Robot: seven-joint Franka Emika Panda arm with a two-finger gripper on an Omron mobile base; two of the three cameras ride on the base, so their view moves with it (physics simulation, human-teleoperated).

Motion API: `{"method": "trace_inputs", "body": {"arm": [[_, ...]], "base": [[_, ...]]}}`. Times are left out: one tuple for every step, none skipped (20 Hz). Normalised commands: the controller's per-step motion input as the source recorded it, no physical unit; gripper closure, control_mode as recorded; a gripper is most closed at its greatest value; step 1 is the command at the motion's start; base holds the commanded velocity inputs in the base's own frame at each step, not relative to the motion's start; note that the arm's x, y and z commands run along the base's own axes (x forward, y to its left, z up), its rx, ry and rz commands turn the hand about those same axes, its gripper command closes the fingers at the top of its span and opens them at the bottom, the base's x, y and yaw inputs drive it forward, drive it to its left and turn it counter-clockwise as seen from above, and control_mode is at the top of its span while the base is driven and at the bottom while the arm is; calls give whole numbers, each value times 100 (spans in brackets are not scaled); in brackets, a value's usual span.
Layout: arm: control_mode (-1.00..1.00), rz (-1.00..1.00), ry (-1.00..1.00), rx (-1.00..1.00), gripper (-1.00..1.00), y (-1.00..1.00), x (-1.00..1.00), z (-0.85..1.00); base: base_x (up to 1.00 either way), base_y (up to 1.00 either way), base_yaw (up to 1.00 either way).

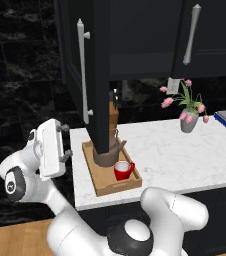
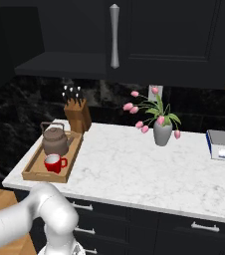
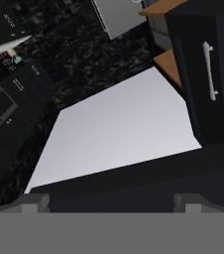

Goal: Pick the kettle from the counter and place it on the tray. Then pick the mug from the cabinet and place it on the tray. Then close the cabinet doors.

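The brown kettle [image 2: 55, 141] and the red mug [image 2: 55, 163] both stand on the light-wood tray [image 2: 33, 173] at the left end of the marble counter [image 2: 134, 164]. In the left base view the kettle [image 1: 116, 150] is half hidden behind the cabinet's open left door [image 1: 97, 75]; the mug [image 1: 123, 170] sits in front of it on the tray [image 1: 101, 184]. The right door [image 1: 210, 35] is shut. My gripper [image 1: 67, 142] hangs open and holds nothing, left of the open door and off the counter's left edge. In the hand view a dark panel with a silver bar handle [image 3: 210, 69] stands at the right.
A wooden knife block [image 2: 77, 114] stands behind the tray. A grey vase of pink tulips [image 2: 162, 132] is mid-counter, and a blue and white book [image 2: 221, 145] lies at the far right. Dark drawers [image 2: 134, 224] run below. The open door's handle [image 1: 82, 70] juts toward my arm.
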Motion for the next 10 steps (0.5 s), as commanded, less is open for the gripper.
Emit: {"method": "trace_inputs", "body": {"arm": [[-100,-1,-4,-1,-100,0,-9,40],[-100,0,-5,-1,-100,0,-11,38],[-100,0,-5,-1,-100,0,-11,38],[-100,0,-3,0,-100,-5,-13,34],[-100,0,-5,0,-100,-9,-16,41],[-100,0,-9,0,-100,-11,-21,47],[-100,0,-10,0,-100,-18,-21,46],[-100,0,-10,0,-100,-22,-22,44],[-100,0,-10,0,-100,-32,-29,44],[-100,0,-11,0,-100,-34,-29,45]], "base": [[0,0,0],[0,0,0],[0,0,0],[0,0,0],[0,0,0],[0,0,0],[0,0,0],[0,0,0],[0,0,0],[0,0,0]]}}
